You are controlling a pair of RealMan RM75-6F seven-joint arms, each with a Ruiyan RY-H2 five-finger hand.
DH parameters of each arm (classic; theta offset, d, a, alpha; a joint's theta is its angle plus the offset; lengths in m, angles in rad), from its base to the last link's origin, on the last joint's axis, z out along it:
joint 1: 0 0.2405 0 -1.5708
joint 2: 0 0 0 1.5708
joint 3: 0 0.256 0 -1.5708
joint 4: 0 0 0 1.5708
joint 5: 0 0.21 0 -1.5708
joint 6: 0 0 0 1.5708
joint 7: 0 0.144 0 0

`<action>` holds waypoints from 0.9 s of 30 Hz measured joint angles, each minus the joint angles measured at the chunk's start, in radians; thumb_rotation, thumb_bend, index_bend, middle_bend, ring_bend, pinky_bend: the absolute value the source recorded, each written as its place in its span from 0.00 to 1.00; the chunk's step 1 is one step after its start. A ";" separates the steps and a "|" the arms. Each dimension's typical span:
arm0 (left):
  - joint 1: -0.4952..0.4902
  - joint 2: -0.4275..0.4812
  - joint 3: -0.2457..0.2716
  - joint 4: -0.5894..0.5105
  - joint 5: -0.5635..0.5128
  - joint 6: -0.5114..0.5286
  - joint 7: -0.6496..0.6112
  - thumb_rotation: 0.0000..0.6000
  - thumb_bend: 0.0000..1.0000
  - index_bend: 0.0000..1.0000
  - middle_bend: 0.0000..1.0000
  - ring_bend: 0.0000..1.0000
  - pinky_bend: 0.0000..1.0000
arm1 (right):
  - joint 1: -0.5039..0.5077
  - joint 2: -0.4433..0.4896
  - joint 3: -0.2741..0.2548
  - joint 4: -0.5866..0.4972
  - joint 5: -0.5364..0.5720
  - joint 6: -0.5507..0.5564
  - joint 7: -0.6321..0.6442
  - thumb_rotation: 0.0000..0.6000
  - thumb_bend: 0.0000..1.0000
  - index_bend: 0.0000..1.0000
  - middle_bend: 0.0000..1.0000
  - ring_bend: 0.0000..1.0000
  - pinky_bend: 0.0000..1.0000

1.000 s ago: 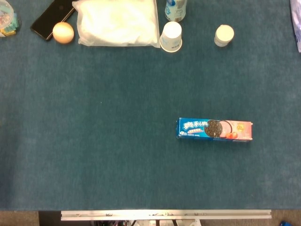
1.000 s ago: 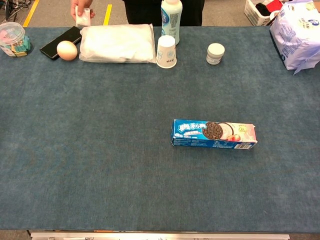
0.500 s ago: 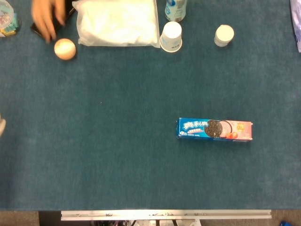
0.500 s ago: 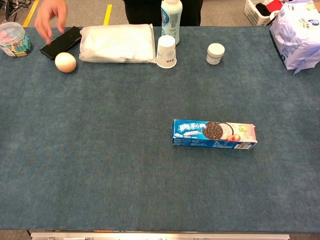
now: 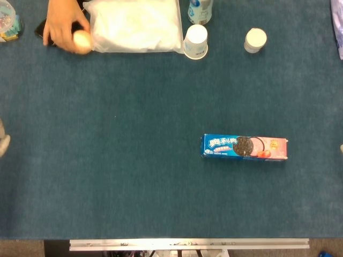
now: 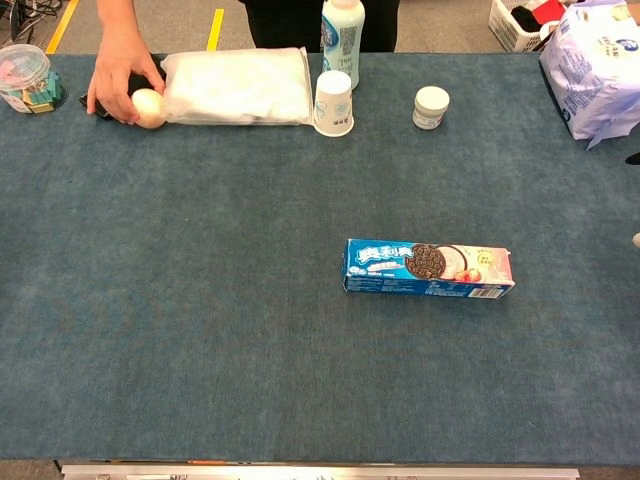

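Head view shows your left hand (image 5: 2, 143) only as a pale sliver at the left edge of the blue table (image 5: 134, 171), so you cannot tell how its fingers lie, and nothing rests close to it; your right hand (image 5: 341, 148) is likewise just a speck at the right edge, level with the cookie box (image 5: 244, 147), and whether its fingers are spread or curled cannot be told from either view; the cookie box lies flat on the cloth, long side running left to right, right of the table's middle, near that right hand but apart from it, and well apart from everything along the far edge; along that far edge you have a white bag (image 5: 134, 25), a paper cup (image 5: 195, 40) upside down just beside the bag's right corner, a bottle (image 5: 200, 9) behind the cup, and a small white jar (image 5: 255, 39) further right; a person's hand (image 5: 63, 27) grips an egg (image 5: 82, 40) against the bag's left end; chest view adds a plastic tub (image 6: 25, 78) at far left and a blue-and-white packet (image 6: 592, 65) at far right.
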 measured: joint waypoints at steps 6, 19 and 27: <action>0.007 0.007 0.001 -0.009 0.001 0.014 0.007 1.00 0.28 0.66 0.52 0.36 0.47 | 0.010 0.003 -0.008 0.003 -0.007 -0.017 0.021 1.00 0.68 0.31 0.14 0.00 0.12; 0.019 0.018 0.002 -0.024 0.000 0.032 0.021 1.00 0.28 0.66 0.52 0.36 0.47 | 0.023 -0.004 -0.009 0.008 -0.007 -0.032 0.060 1.00 0.00 0.22 0.11 0.00 0.10; 0.018 0.017 0.001 -0.023 -0.002 0.031 0.022 1.00 0.28 0.66 0.52 0.36 0.47 | 0.030 -0.007 -0.014 0.018 -0.013 -0.041 0.082 1.00 0.00 0.22 0.11 0.00 0.10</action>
